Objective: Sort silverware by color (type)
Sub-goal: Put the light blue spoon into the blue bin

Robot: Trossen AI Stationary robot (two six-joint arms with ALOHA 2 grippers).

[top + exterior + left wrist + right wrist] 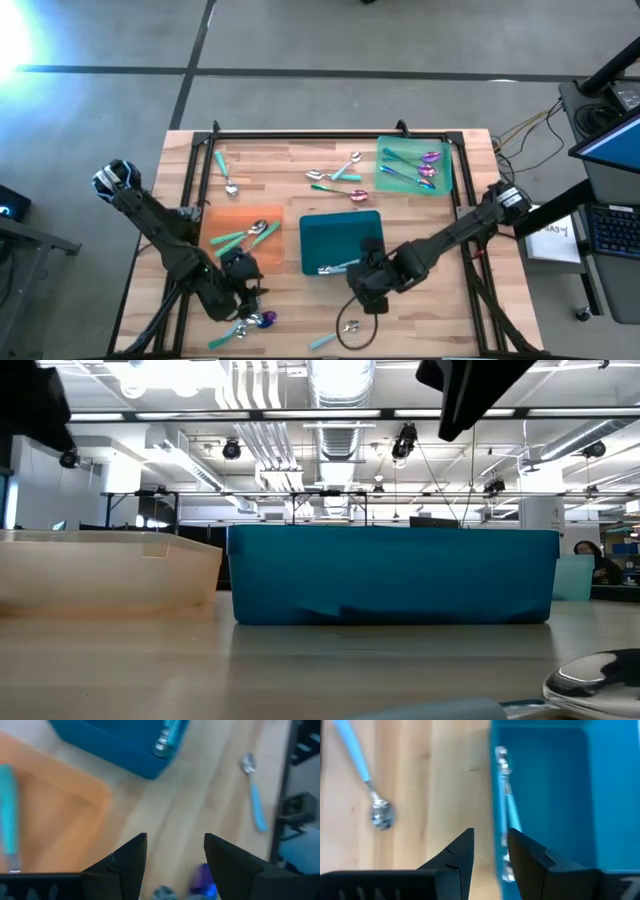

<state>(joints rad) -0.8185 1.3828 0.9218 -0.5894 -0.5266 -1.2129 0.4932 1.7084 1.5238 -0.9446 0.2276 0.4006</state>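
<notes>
- Three trays serve as sorting bins, and the teal tray (340, 225) in the middle of the table is the landmark here.
- Inside the teal tray, at its near edge, lie light-blue-handled utensils (337, 267); the right wrist view shows at least one there, possibly two.
- Left of the teal tray, the orange tray (220, 218) holds a few green-handled pieces (247, 237).
- Beyond the teal tray and to its right, the green tray (447, 172) holds several iridescent purple-blue pieces (415, 166).
- Unsorted still, judging by how things lie: a small cluster (338, 178) on the bare wood beyond the teal tray, one spoon (224, 172) beyond the orange tray, and a few pieces (245, 325) near the front edge, one of them a blue-handled spoon (367, 779).
- Right gripper (490, 852) hovers over the teal tray's near rim, jaws narrowly parted and empty.
- Left gripper (174, 851) hangs left of the teal tray's front, over an iridescent piece (202, 881), jaws partly open and holding nothing.
- Roughly half of the sorting looks done.
</notes>
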